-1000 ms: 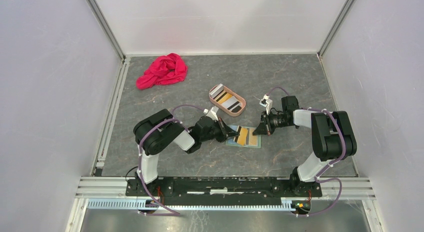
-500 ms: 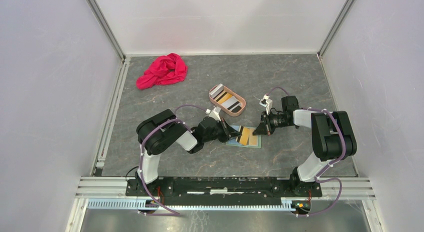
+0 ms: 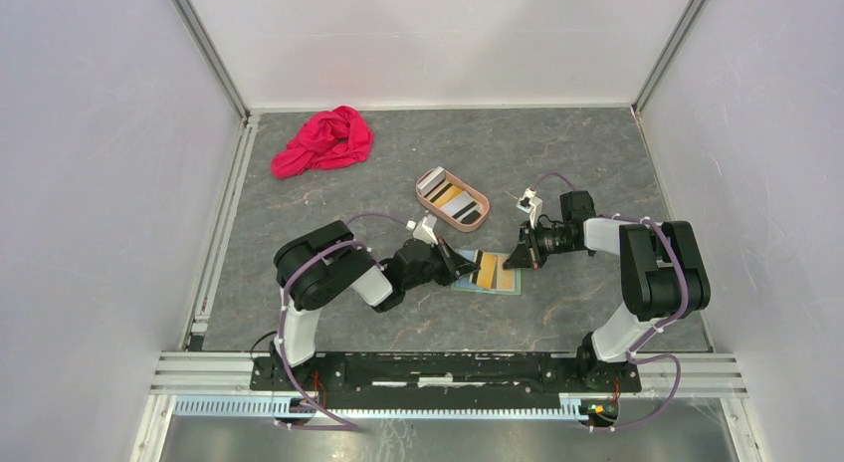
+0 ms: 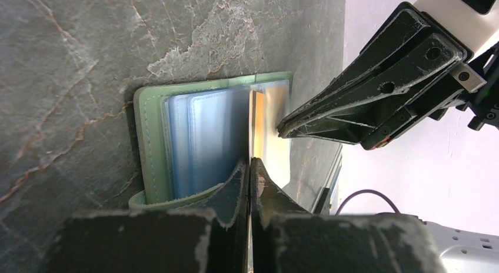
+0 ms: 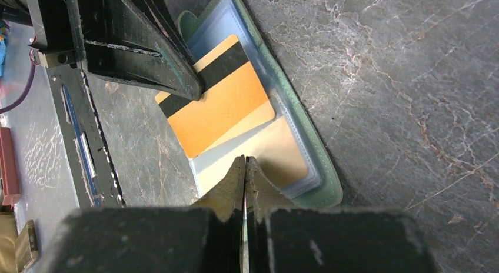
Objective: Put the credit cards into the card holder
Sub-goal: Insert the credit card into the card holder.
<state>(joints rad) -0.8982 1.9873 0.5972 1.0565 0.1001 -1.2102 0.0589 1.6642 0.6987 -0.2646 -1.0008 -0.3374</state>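
Mid-worktop: L gripper (image 4: 250, 164) pinches orange card (image 5: 226, 108) (stripe end), feeding card holder (image 4: 144, 143); R gripper (image 5: 245, 161), shut empty, prob. pins pocket flat.

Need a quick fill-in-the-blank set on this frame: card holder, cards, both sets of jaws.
1. The card holder lies ___ on the table, pockets up.
2. The left gripper has its jaws shut on a striped card coloured ___.
3. The right gripper has its jaws ___, tips over the card holder.
4. More cards sit in the pinkish-tan oval ___.
Missing words: open; orange; shut; tray.
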